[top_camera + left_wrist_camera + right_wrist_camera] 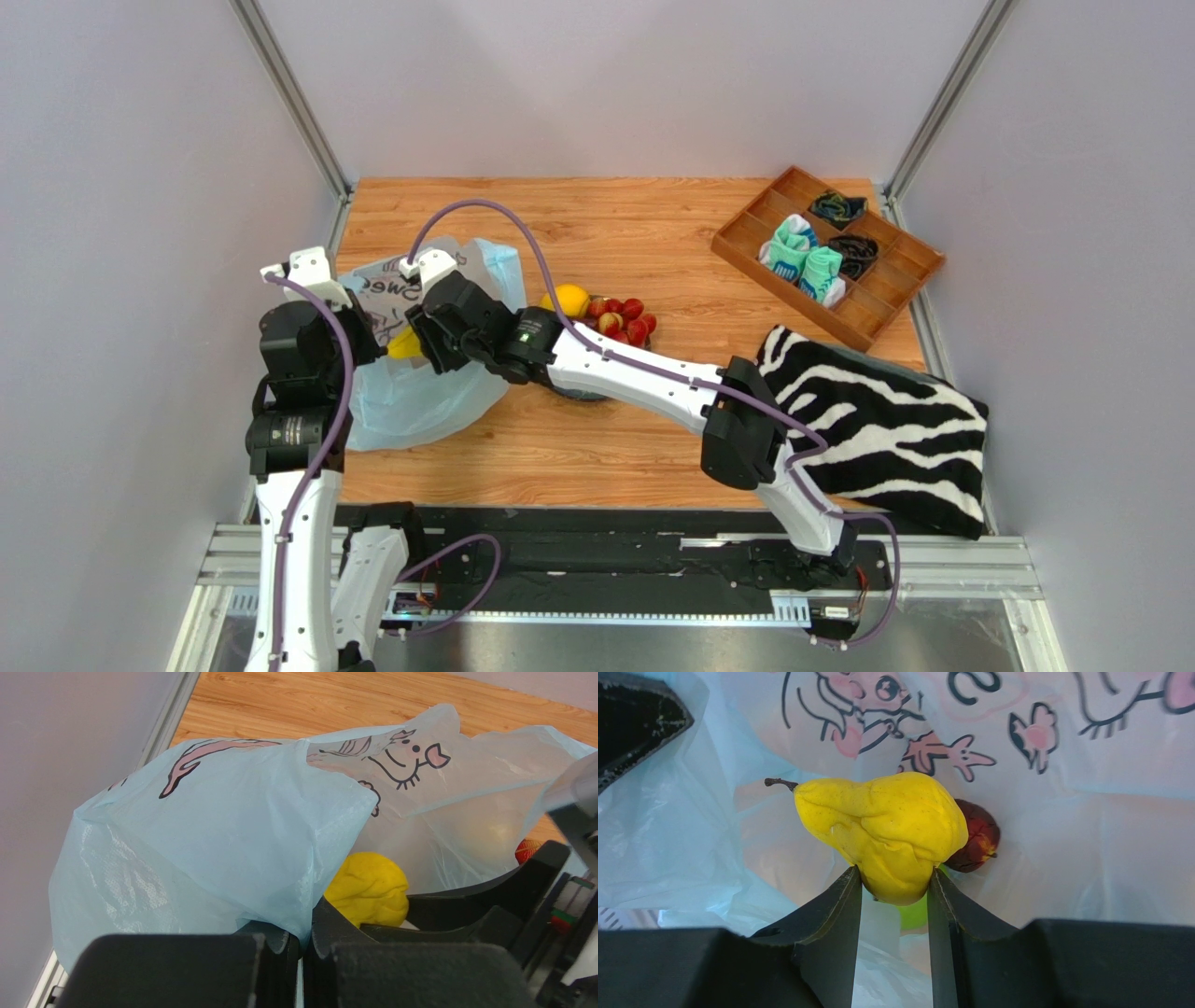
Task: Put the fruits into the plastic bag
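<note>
Inside the mouth of the translucent pale blue plastic bag, the lumpy yellow toy pear is clamped at the tips of the right arm's fingers. Its long axis lies crosswise to them, stem leftward. A dark red round fruit lies just beyond. The left arm's fingers are clenched on the bag's rim. A yellow lemon and small red fruits remain outside, above the wooden tabletop.

The right pincer and its pear fill the mouth of the plastic bag, the left pincer crowding close beside.
</note>
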Robot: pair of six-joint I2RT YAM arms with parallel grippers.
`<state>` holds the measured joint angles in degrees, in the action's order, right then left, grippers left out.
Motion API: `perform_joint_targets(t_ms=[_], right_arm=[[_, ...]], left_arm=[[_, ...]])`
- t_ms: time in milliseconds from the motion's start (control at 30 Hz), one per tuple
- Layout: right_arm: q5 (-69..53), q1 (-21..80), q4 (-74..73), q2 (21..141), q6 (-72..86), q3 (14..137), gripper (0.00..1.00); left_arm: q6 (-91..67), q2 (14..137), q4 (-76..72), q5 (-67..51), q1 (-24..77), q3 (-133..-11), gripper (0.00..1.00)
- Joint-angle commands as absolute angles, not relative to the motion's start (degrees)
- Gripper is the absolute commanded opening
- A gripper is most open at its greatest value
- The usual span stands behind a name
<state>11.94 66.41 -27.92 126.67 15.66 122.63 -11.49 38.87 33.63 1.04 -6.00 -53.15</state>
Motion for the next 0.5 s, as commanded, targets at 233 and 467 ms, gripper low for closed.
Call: perform_joint_targets(t_ms=[233,467], right_arm=[[3.1,66.9,-31.3,134.4,21.3,129.2,0.04],[3.0,66.9,-32.0,135.2,21.2,129.0,0.14]], left_arm=[[-11.6,38.8,32.2,0.4,-5.9,-53.0,0.0],[-11.6,39.0,32.2,0.4,-6.0,-52.9,0.0]])
